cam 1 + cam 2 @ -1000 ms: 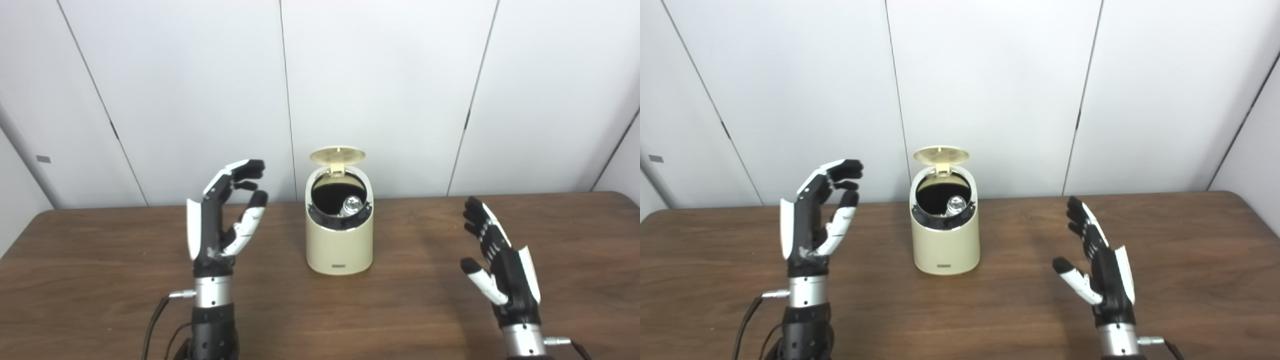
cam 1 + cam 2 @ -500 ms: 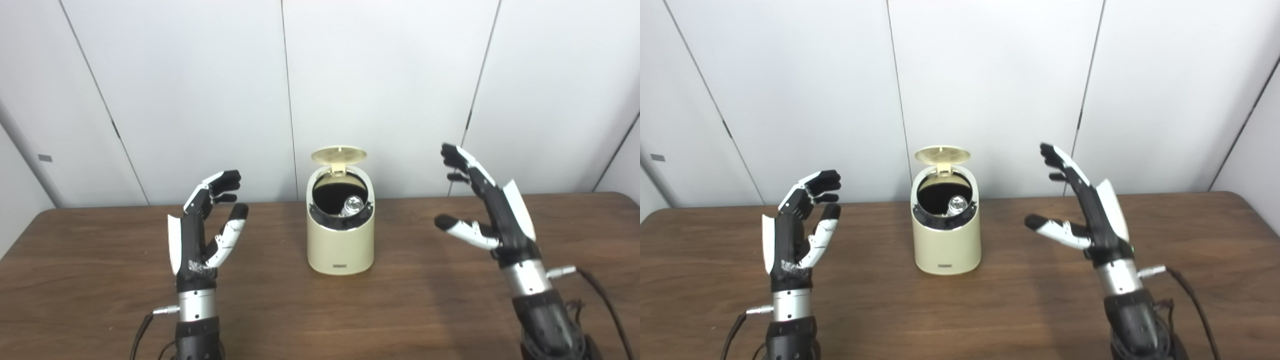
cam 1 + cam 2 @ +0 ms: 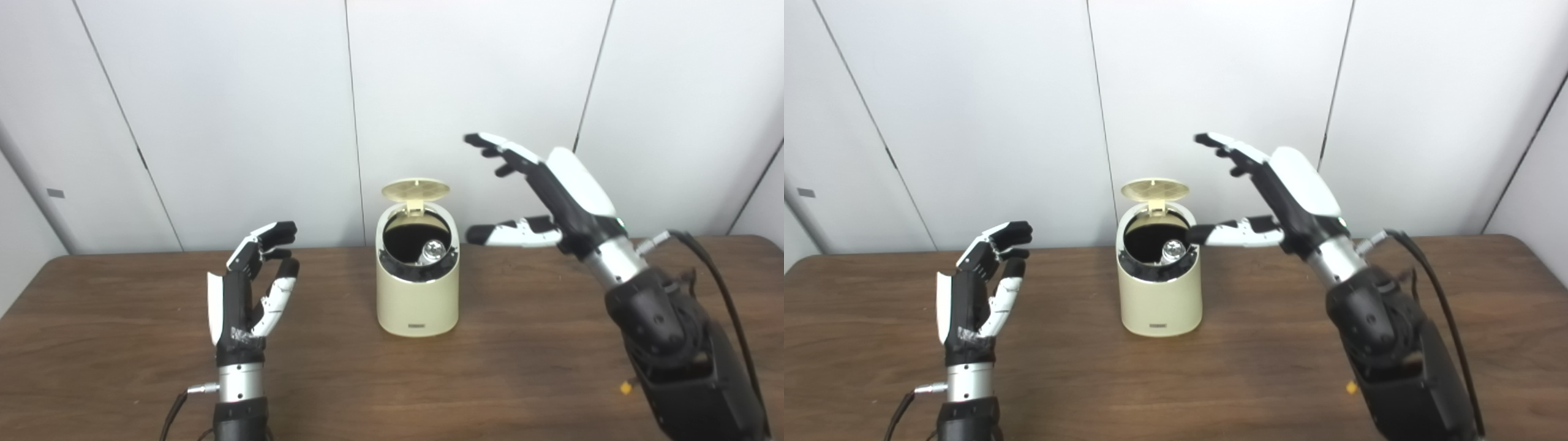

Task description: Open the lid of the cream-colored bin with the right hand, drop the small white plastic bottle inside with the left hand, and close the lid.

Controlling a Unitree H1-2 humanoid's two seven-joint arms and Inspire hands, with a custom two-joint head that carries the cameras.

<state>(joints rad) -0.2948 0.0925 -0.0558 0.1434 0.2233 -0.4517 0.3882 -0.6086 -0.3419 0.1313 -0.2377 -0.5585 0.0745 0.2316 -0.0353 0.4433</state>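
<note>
Cream bin [image 3: 418,294], mid-counter [image 3: 520,380]: lid [image 3: 415,189] upright, white bottle [image 3: 432,250] inside. Right robot hand [image 3: 551,196] raised beside the lid, fingers spread, empty; left robot hand [image 3: 248,294] idle, apart, empty. Advised: press the lid's top edge forward and down gently, without shoving the bin.

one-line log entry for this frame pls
lid: up | bottle: inside bin | right hand: open, raised beside lid | left hand: open, empty | pending: close lid

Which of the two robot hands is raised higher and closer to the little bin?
The right robot hand: it is lifted above the cream-colored bin near its open lid, fingers spread. The left robot hand hangs lower, farther off.
</note>
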